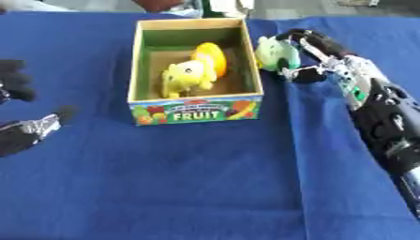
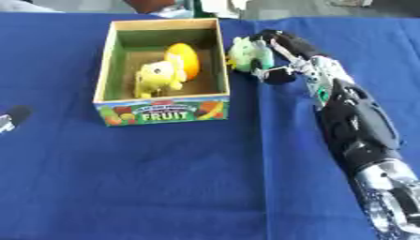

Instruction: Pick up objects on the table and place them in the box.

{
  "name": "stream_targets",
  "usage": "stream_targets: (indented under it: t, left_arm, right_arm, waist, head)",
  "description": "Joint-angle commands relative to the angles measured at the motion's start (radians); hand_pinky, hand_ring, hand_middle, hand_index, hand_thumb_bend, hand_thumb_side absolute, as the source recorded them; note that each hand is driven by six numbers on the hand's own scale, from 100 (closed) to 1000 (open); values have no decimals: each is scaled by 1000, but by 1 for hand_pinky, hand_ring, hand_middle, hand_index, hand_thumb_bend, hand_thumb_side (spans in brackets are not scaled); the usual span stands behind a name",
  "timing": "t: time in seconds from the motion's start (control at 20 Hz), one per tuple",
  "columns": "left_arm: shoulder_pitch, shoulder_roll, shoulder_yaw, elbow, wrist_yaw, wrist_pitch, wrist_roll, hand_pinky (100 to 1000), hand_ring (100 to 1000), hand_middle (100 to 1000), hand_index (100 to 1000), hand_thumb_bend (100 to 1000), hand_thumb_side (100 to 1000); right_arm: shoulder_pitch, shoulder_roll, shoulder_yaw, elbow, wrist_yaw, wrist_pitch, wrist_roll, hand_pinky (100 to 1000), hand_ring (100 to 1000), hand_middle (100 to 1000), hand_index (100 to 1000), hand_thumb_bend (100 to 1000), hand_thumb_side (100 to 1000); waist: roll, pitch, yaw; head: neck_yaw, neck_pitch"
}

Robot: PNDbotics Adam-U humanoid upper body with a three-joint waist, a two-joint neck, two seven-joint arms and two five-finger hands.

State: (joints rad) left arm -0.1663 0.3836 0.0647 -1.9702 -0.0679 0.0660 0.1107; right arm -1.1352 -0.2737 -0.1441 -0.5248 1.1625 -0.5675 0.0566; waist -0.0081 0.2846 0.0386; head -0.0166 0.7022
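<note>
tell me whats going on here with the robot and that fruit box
The robot's right hand has its fingers curled round a pale green toy, just outside the right wall of the fruit box. A yellow toy and an orange piece already lie inside. The left hand waits at the left edge.
</note>
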Motion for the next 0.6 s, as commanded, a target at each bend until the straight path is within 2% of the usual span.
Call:
stream_targets:
  t: [0.05,0.25,0.45,0.5,0.55,0.6]
  left_arm:
    - [-10,7,5,-17,-3,-1,-2,554,513,523,709,794,100]
    - [-10,7,4,-16,-3,-2,-3,554,512,522,709,795,100]
    - [-10,6,4,-15,-3,-2,-3,555,512,522,709,794,100]
    - [-10,6,4,-15,-3,-1,-3,555,512,522,708,794,100]
    - [-10,6,4,-15,-3,-1,-3,555,512,522,708,793,100]
    - [-10,6,4,-15,-3,-2,-3,555,512,522,709,793,100]
  right_arm:
    - [-11,0,8,7,24,-6,31,748,994,843,918,224,210]
    - [-10,3,8,2,41,-4,62,700,944,791,879,220,220]
    - [-10,5,4,-16,54,10,48,544,805,549,700,113,190]
    - [-10,6,3,-21,57,14,39,494,762,485,632,100,177]
    - [-10,6,1,-25,59,18,28,478,746,460,600,100,174]
    - [-9,6,1,-29,61,22,17,448,714,400,517,100,169]
  waist:
    - [3,-14,3]
    - [2,-14,4]
    - [2,-13,3]
    - [2,-13,3]
    - [2,-13,3]
    - [2,-13,3]
  head:
    - [-3,-7]
    - [-3,-8]
    - [-3,-8]
    - [-3,-8]
    - [-3,-7]
    - [-3,-7]
